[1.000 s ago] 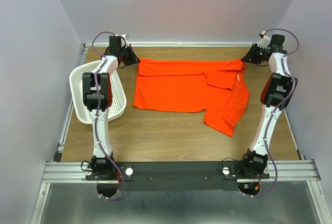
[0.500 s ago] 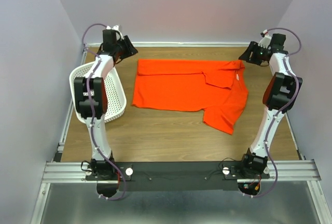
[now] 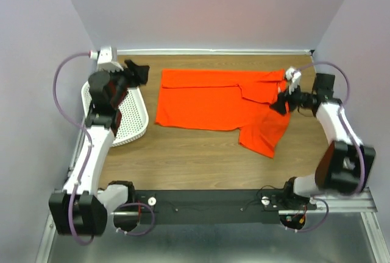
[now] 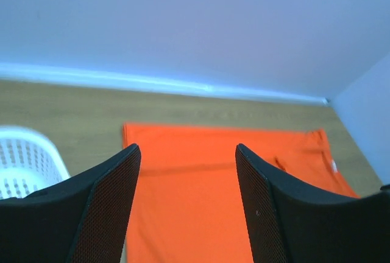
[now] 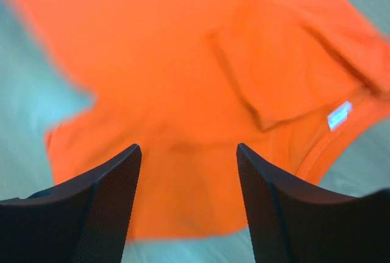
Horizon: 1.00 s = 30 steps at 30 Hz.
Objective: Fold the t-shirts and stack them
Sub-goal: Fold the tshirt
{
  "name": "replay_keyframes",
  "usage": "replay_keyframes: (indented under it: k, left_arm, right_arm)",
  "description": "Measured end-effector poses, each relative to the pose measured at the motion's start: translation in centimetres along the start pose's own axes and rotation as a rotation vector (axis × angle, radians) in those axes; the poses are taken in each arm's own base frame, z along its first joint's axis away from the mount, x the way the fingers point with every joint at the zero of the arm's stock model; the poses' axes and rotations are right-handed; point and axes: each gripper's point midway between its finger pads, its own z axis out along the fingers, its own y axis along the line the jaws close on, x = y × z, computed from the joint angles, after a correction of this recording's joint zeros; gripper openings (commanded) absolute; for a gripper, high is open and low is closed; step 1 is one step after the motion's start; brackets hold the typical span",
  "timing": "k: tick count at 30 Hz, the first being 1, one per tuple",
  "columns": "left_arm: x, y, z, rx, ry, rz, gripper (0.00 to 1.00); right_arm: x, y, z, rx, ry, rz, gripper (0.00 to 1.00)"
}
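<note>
1. Wood table (image 3: 201,153): carrying everything; no stack on it yet.
2. Orange-red t-shirt (image 3: 207,101): spread mid-table toward the far edge. Far hem strip turned over, one flap folded in near the collar, near-right part sticking out uneven. Judged early: main folds and stacking left to do.
3. White perforated basket (image 3: 135,120): at left, just beside the shirt's left edge, with a gap between. Not blocking either arm.
4. Left gripper (image 4: 186,148): spread wide, empty, raised over the basket's far corner, facing the shirt.
5. Right gripper (image 5: 187,147): spread wide, empty, hovering over the shirt's right side.
6. White neck label (image 5: 339,115): exposed at the collar, right end.
</note>
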Motion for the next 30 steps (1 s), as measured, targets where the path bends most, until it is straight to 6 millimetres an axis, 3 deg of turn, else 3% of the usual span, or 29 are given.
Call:
replay_keyframes:
  k: [1, 2, 4, 6, 9, 11, 15, 21, 26, 30]
  left_arm:
    - [0.7, -0.2, -1.4, 0.007, -0.006, -0.018, 0.73]
    - [3.4, 0.1, -3.4, -0.001, 0.029, -0.054, 0.73]
    - [7.1, 0.4, -5.5, -0.012, 0.087, -0.114, 0.73]
    - [11.0, -0.5, -6.1, -0.013, 0.180, -0.178, 0.72]
    - [17.0, -2.8, -6.7, -0.038, 0.362, -0.233, 0.71]
    - [19.5, -4.3, -7.5, -0.056, 0.436, -0.256, 0.70]
    - [21.9, -3.4, -8.2, -0.212, 0.477, -0.327, 0.71]
    - [24.1, -0.2, -8.4, -0.451, 0.468, -0.407, 0.68]
    - [28.5, 2.6, -8.0, -0.649, 0.563, -0.377, 0.64]
    - [30.4, 4.1, -7.7, -0.738, 0.584, -0.352, 0.64]
  right_arm:
    - [0.7, 1.8, -1.3, -0.037, 0.002, -0.148, 0.73]
    - [1.6, 4.3, -2.8, -0.075, 0.002, -0.267, 0.73]
    - [3.2, 8.9, -5.2, -0.164, -0.003, -0.497, 0.72]
    - [4.0, 11.2, -5.9, -0.245, -0.004, -0.604, 0.71]
    - [6.5, 12.9, -5.9, -0.355, 0.025, -0.633, 0.71]
    - [8.0, 13.9, -6.0, -0.406, 0.045, -0.596, 0.71]
    - [8.4, 14.6, -6.2, -0.419, 0.053, -0.537, 0.71]
    - [7.5, 13.1, -5.6, -0.335, 0.065, -0.413, 0.71]
    - [7.5, 12.5, -5.1, -0.316, 0.070, -0.366, 0.71]
    - [7.6, 12.2, -5.0, -0.307, 0.077, -0.353, 0.71]
